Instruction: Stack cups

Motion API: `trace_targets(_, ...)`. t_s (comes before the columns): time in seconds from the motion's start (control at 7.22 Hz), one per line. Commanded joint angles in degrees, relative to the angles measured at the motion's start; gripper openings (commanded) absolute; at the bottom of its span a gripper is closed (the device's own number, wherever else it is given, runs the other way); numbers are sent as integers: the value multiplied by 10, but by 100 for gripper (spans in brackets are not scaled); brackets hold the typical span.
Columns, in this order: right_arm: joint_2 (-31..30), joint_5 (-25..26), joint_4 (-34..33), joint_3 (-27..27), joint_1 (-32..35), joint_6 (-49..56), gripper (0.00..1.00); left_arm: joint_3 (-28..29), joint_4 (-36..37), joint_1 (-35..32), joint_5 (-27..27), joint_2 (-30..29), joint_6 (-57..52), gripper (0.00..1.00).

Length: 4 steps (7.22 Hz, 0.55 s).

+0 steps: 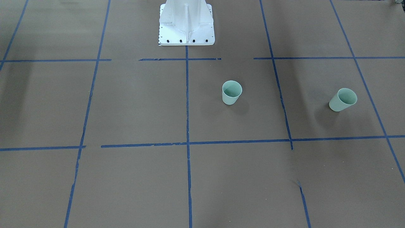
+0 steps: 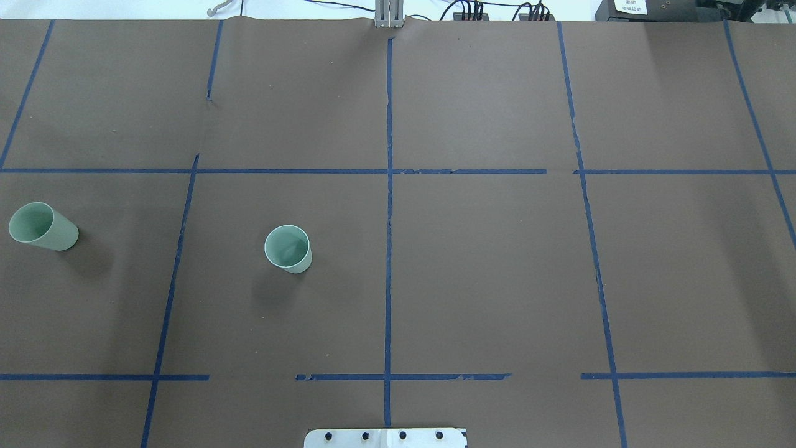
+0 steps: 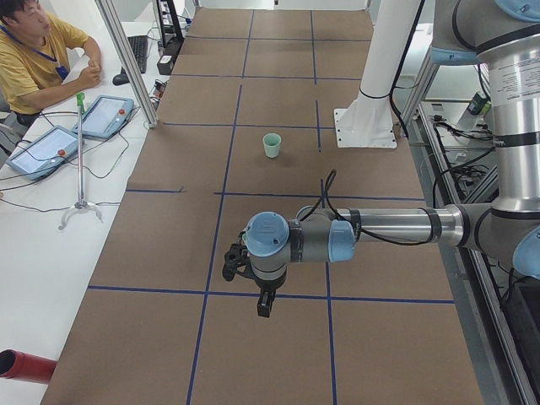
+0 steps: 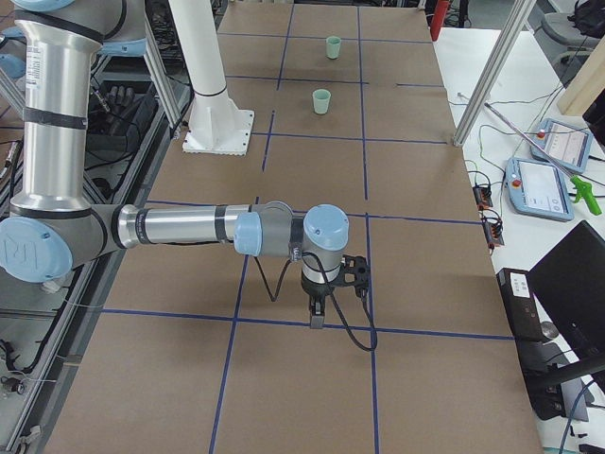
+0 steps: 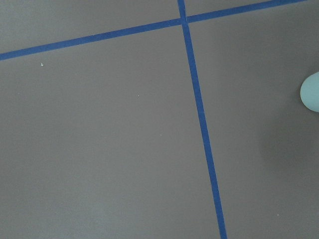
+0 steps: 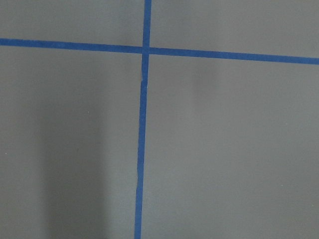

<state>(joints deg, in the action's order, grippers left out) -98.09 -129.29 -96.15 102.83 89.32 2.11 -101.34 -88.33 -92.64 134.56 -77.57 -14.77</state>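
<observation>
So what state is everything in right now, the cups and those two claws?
Inner cup: upright, empty, unstacked.
Outer cup: upright, empty, standing apart from the other.
Left gripper: above the table, pointing down; open or shut, cannot tell.
Right gripper: above the table, pointing down; open or shut, cannot tell.

The left wrist view cuts one cup (image 5: 311,92) off at 3 o'clock, leaving a pale sliver. The left gripper (image 3: 264,305) and right gripper (image 4: 317,320) show only in side views, too small to read their jaws. The overhead view crops the base plate (image 2: 385,438) at 6 o'clock.
</observation>
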Motion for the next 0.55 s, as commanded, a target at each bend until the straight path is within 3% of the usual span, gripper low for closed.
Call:
trace_targets(0.0,0,0,0,0,0,0,100,-7,-1,0,3,-3,-1,100)
trace_targets(0.42,0,0,0,0,1,0,100,-12,-8,3,4,-35,-1,100)
